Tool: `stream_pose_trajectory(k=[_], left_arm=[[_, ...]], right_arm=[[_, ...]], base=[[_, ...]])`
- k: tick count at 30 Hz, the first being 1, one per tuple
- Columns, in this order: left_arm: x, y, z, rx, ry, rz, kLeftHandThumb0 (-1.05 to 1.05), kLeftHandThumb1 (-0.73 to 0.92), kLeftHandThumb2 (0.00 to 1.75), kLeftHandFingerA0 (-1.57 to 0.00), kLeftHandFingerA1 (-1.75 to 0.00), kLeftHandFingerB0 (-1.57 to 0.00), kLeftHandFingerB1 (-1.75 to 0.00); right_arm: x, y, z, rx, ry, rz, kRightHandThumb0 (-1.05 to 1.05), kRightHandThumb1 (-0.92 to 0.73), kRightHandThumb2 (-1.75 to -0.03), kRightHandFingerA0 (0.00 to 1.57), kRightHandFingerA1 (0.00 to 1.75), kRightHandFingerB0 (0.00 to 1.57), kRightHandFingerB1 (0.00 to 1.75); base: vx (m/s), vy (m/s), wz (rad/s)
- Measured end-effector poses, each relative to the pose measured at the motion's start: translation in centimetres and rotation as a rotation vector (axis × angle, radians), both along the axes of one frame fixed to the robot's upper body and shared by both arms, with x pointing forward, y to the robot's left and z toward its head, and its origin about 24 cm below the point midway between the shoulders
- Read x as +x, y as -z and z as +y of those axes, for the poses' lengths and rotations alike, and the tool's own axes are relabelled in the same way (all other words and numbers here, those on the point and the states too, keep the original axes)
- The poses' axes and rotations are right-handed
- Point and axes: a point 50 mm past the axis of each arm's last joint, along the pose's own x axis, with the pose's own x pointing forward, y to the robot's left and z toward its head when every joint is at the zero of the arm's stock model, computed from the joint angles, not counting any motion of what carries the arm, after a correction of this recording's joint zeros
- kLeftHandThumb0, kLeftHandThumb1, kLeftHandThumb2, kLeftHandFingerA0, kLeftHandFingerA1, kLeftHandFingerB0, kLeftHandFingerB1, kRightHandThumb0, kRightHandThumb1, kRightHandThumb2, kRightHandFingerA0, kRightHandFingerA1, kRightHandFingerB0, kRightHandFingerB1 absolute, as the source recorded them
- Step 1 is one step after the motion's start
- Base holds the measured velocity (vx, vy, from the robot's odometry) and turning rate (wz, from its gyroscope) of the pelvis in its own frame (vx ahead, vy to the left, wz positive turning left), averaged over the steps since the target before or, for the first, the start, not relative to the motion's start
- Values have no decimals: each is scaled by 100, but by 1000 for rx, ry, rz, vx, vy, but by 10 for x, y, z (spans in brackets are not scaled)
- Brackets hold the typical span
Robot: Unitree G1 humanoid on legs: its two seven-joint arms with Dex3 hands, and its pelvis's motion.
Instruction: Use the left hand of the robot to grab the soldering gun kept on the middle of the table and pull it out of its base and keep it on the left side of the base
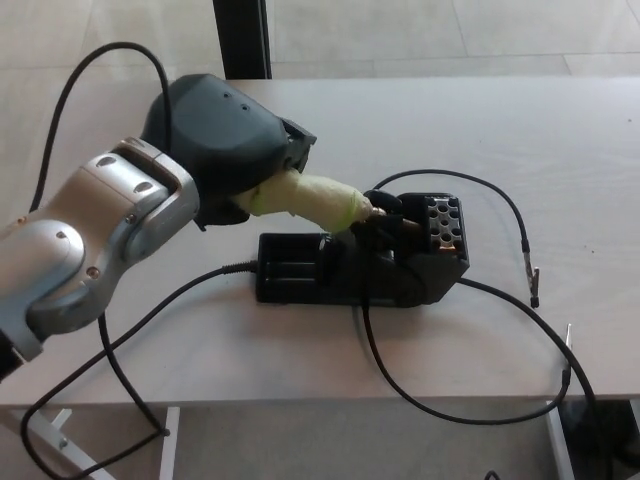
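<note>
Yellow-green-wrapped soldering gun (318,200) — tip in black base (365,265) — tilted.

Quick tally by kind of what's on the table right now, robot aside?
Soldering guns: 1, yellow-green taped handle, held in the black left hand.
Black plastic bases: 1.
Black cables: at least 3, one leaving the base's left end, the others looping right.
Total: at least 5.

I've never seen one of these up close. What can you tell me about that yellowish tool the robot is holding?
The soldering gun has a handle wrapped in pale yellow-green tape, ending in a silvery metal collar towards its tip. It lies tilted, tip pointing right and slightly down into the black base, whose holder has a perforated block. So it is not yet pulled out. The robot's left hand is closed around the handle's rear end, hiding that part. The base stands mid-table with black cables looping around it.
</note>
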Motion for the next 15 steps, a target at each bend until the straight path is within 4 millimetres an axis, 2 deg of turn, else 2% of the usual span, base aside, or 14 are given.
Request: stream_pose_trajectory(k=[2, 4, 5, 6, 7, 8, 9, 10, 11, 13, 14, 15], left_arm=[[1, 1, 1, 2, 6, -20, -44, 66, 69, -93, -162, -88, -92], [2, 2, 4, 7, 10, -40, -31, 53, 68, -93, -167, -86, -124], [2, 2, 5, 7, 13, -48, -32, 54, 68, -94, -165, -85, -122], [2, 2, 5, 8, 14, -53, -31, 54, 68, -94, -165, -85, -121], [3, 2, 7, 10, 16, -66, -34, 54, 65, -93, -164, -91, -112], [4, 3, 9, 11, 17, -76, -31, 53, 65, -94, -166, -89, -115], [4, 3, 11, 12, 19, -86, -28, 51, 66, -97, -167, -91, -104], [5, 3, 12, 12, 21, -94, -28, 51, 66, -97, -167, -91, -104], [5, 3, 14, 13, 23, -104, -29, 50, 66, -94, -165, -91, -89], [6, 3, 18, 18, 27, -123, -30, 49, 66, -94, -164, -93, -87], [7, 2, 20, 22, 29, -133, -27, 50, 71, -95, -163, -89, -103], [7, 2, 22, 29, 31, -144, -32, 47, 76, -98, -162, -90, -121]], right_arm=[[0, 0, 0, -1, 0, -1, -42, -62, -59, 79, 111, 46, 36], [1, 0, 0, -1, 0, -1, -42, -61, -59, 82, 115, 44, 37], [1, 0, 0, -1, 0, -2, -42, -63, -58, 78, 101, 44, 36], [1, 0, 0, -1, 0, -2, -42, -63, -58, 79, 97, 44, 36], [1, 0, 0, -2, 0, -2, -44, -62, -58, 80, 95, 43, 37], [1, 0, 0, -2, 1, -2, -45, -63, -58, 77, 81, 43, 36], [1, 0, 0, -3, 1, -2, -47, -63, -58, 77, 83, 43, 36], [1, 0, 0, -3, 1, -2, -47, -63, -58, 77, 83, 43, 36], [1, 0, 0, -3, 1, -2, -45, -62, -58, 76, 81, 43, 37], [1, 0, 0, -4, 2, -2, -45, -63, -59, 77, 82, 42, 37], [1, 0, 0, -4, 2, -3, -45, -63, -59, 77, 81, 42, 36], [1, -1, 0, -5, 2, -3, -53, -46, -84, 79, 88, 34, 51]], base=[[0, 0, 0], [0, 0, 0], [0, 0, 0], [0, 0, 0], [0, 0, 0], [0, 0, 0], [0, 0, 0], [0, 0, 0], [0, 0, 0], [0, 0, 0], [0, 0, 0], [0, 0, 0]])
